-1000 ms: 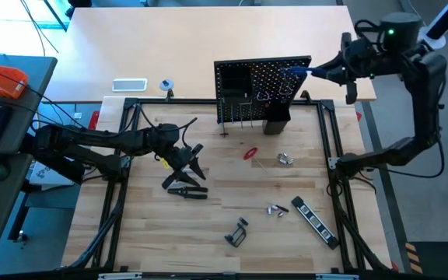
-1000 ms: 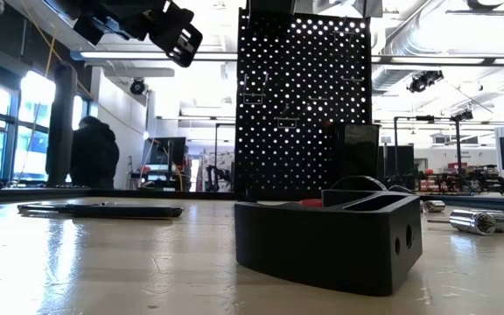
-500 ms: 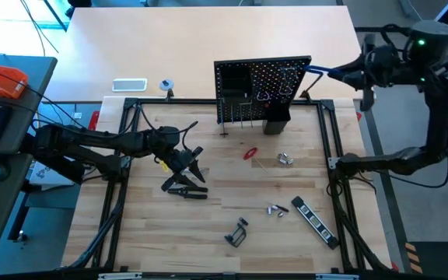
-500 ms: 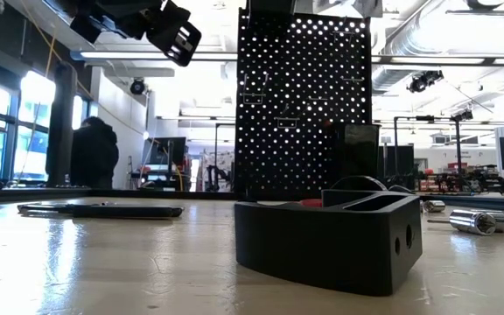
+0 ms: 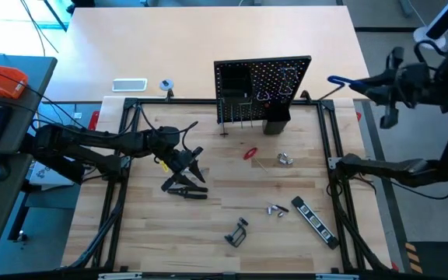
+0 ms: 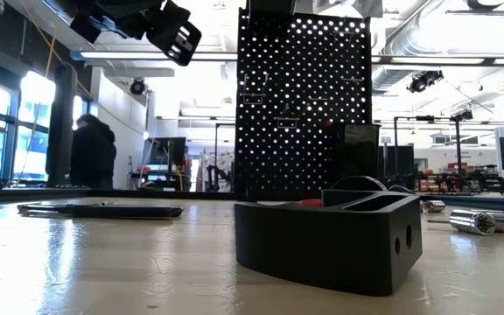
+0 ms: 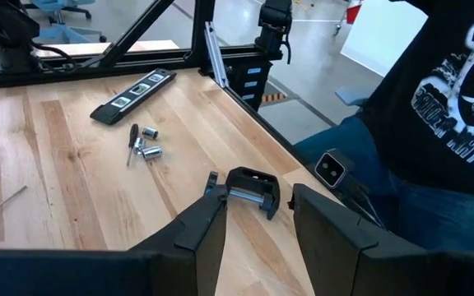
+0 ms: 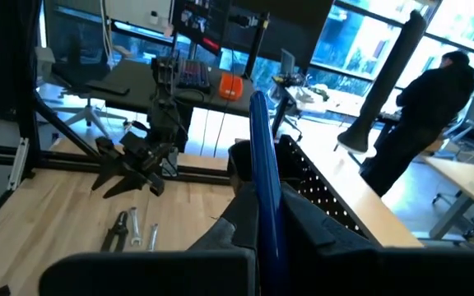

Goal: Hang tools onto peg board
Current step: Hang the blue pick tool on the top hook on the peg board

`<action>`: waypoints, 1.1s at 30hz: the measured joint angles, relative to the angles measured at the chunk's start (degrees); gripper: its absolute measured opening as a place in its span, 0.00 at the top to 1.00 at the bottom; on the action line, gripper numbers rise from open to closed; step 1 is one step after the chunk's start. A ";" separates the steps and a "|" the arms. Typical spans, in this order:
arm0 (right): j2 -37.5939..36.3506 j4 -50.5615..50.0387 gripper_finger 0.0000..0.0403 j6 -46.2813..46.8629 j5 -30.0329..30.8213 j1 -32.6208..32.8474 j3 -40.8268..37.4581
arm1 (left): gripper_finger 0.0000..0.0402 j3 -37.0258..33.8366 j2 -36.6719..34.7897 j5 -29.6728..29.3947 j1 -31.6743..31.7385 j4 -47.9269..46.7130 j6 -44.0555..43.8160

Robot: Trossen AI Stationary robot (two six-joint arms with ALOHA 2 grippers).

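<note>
Right hand (image 5: 354, 84) carries the blue-handled hex key (image 5: 338, 81) beside the peg board (image 5: 263, 87)

It is clamped shut on the blue handle, key pointing at the board just ahead, and moving away from it. Left hand (image 5: 193, 162), fingers parted and empty, hovers over the black pliers (image 5: 185, 187) on the bench (image 5: 232, 194). No legible tool labels.

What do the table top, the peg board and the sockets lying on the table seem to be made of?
Table top: pale wood with visible grain and plank seams, faintly glossy. Peg board: matte black perforated sheet, probably metal or plastic. Sockets: shiny silver, likely steel.
</note>
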 joint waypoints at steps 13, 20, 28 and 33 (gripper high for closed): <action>-7.64 -3.91 0.97 1.02 6.93 0.00 0.00 | 0.67 0.00 -0.02 -0.22 0.00 -0.42 -0.02; -13.35 -5.85 0.97 2.65 14.81 0.00 0.00 | 0.67 0.00 -0.02 -0.22 -0.02 -0.44 0.00; -20.39 -8.63 0.97 4.95 28.48 -0.02 -1.79 | 0.67 0.00 -0.02 -0.22 0.00 -0.44 0.63; -26.92 -7.98 0.97 6.37 36.61 -0.02 -10.22 | 0.67 0.00 -0.02 -0.22 0.00 -0.44 0.63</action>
